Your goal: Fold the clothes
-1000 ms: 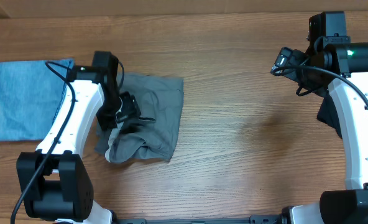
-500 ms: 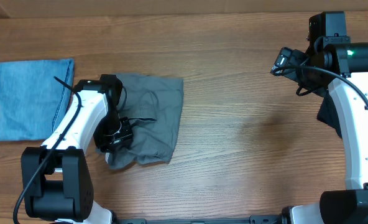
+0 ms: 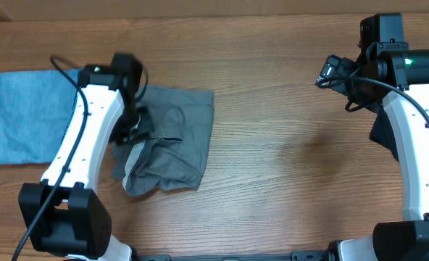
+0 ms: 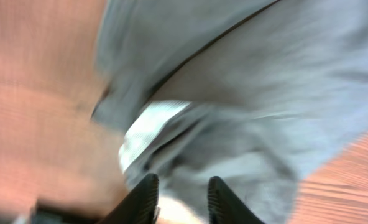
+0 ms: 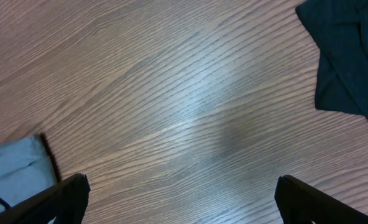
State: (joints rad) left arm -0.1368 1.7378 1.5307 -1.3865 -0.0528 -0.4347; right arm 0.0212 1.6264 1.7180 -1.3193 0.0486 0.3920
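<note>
over on the left half of the brown wood-grain table [image 3: 287, 167], the plain mid-grey thin cloth garment [image 3: 178, 134] lies in a rumpled heap. its top edge is fairly flat and its lower left corner is bunched up, with a paler inner layer showing. it's near the flat light blue denim piece [image 3: 26, 116], and the white left arm [image 3: 84, 145] crosses between them. the left gripper [image 3: 133, 125] is raised well above the heap's left edge. the wrist view is blurry: the two black fingers [image 4: 148, 194] stand fairly close over grey cloth, but honestly i can't tell if they've pinched a layer. the right gripper [image 5: 182, 186] is spread wide over bare wood with nothing in it, near the black garment [image 5: 345, 56] and well apart from the grey one. my worry is that the claw bites two layers or just a wrinkle. then a lift drags the whole heap toward the denim, or the cloth slips out mid-fold.
</note>
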